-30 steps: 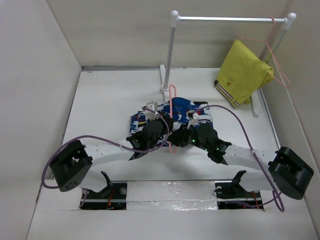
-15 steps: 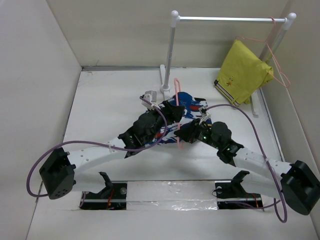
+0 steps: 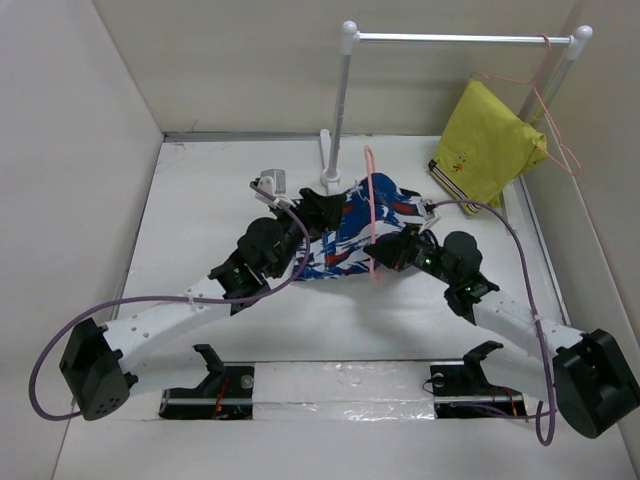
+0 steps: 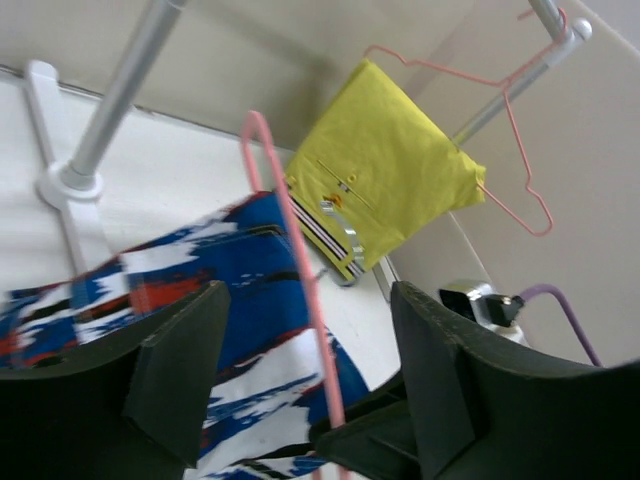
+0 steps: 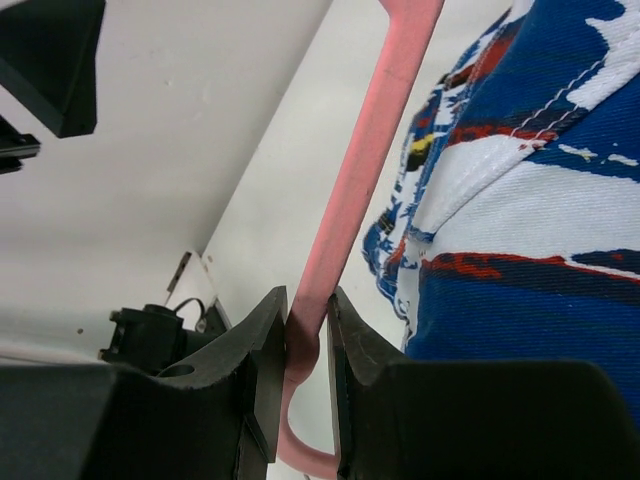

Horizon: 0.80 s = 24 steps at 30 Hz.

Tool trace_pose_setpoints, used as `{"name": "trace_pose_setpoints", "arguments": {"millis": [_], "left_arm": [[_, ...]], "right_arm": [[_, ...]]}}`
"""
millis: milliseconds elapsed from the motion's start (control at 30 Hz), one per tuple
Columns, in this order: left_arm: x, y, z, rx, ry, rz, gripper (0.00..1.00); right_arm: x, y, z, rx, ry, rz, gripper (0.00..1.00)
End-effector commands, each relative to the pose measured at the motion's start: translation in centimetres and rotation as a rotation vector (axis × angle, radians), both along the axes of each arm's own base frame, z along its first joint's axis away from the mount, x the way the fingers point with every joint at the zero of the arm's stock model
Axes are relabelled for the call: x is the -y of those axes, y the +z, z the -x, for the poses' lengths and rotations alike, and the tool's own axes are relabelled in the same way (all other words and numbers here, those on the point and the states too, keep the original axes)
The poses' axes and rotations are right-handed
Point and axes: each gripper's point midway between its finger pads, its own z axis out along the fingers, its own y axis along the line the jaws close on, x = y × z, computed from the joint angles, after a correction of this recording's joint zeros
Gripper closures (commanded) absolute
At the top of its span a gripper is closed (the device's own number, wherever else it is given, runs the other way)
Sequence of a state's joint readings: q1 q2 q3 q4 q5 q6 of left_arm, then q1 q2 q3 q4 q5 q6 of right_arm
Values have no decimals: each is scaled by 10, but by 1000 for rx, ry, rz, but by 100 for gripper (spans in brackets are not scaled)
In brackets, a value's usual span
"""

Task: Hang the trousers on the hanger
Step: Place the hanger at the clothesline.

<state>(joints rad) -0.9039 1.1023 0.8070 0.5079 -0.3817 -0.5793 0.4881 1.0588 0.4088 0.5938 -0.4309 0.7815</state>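
Your right gripper [image 5: 305, 312] is pinching the hanger [image 5: 385, 130]. Both pads are pressed flat on the pink wire, just above a bend in it. In the top view that gripper [image 3: 385, 252] points left, at the near end of the hanger [image 3: 371, 200], which runs as a thin line away from the bases. The trousers [image 3: 345, 230] are bunched at mid-table with cloth on both sides of the wire. You can't tell whether they are threaded over it. In the right wrist view the blue patterned cloth [image 5: 540, 220] sits right beside the wire.

Your left gripper [image 4: 308, 300] has its jaws spread wide and grips nothing. Between the fingers you see the hanger [image 4: 300, 260] and the trousers [image 4: 230, 260]; whether they touch the fingers is unclear. From above, the left gripper [image 3: 315, 207] is at the far-left edge of the cloth.

Arm poses:
- **Left arm:** the elbow is low at the near-left corner, and the forearm runs diagonally up to the centre.
- **Right arm:** it mirrors the left, with the elbow at the near right.
- **Wrists:** both are close together over the trousers.

Edges and room:
- **Rack post foot [image 3: 330, 180]:** just beyond the left gripper.
- **Rail [image 3: 460, 38]:** across the far right.
- **Yellow garment [image 3: 485, 145]:** hangs on a second pink hanger [image 3: 545, 100], just beyond the right arm's wrist.
- **Bare table [image 3: 200, 200]:** the widest stretch is on the left, up to the left wall [image 3: 70, 150].
- **Right wall:** near the right elbow.
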Motion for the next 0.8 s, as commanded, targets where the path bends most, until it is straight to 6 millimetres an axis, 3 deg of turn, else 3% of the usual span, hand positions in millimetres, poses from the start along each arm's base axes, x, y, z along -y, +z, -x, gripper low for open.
{"name": "trace_pose_setpoints", "arguments": {"millis": [0,133,167,233,267,300,367,567,633,667,733,767], "left_arm": [[-31,15,-3,49,66,43,39],[-39,11,-3,64,66,47,48],[-38,8,-3,60,63,37,55],[-39,-2,-2,46,65,33,68],[-40,-5,-2,47,65,37,83],[-40,-8,-1,48,63,36,89],[-45,-15,-2,39,81,3,98],[-63,-35,1,31,140,-25,99],[-71,-44,-1,24,170,-53,97],[-73,-46,0,27,175,-57,94],[-77,-53,1,36,183,-75,90],[-79,-55,1,40,186,-87,86]], "right_arm": [[14,102,1,353,8,-147,100],[31,131,0,406,-23,-190,100],[40,146,-6,437,-51,-192,100],[44,158,-12,445,-50,-198,100],[50,170,-15,478,-60,-214,100],[52,186,-13,492,-48,-254,100],[54,197,-22,515,-52,-283,100],[68,237,-48,577,-65,-385,100],[67,239,-64,553,-74,-407,100],[68,253,-63,596,-69,-424,100],[71,258,-76,584,-82,-459,100],[72,273,-73,624,-76,-478,100]]}}
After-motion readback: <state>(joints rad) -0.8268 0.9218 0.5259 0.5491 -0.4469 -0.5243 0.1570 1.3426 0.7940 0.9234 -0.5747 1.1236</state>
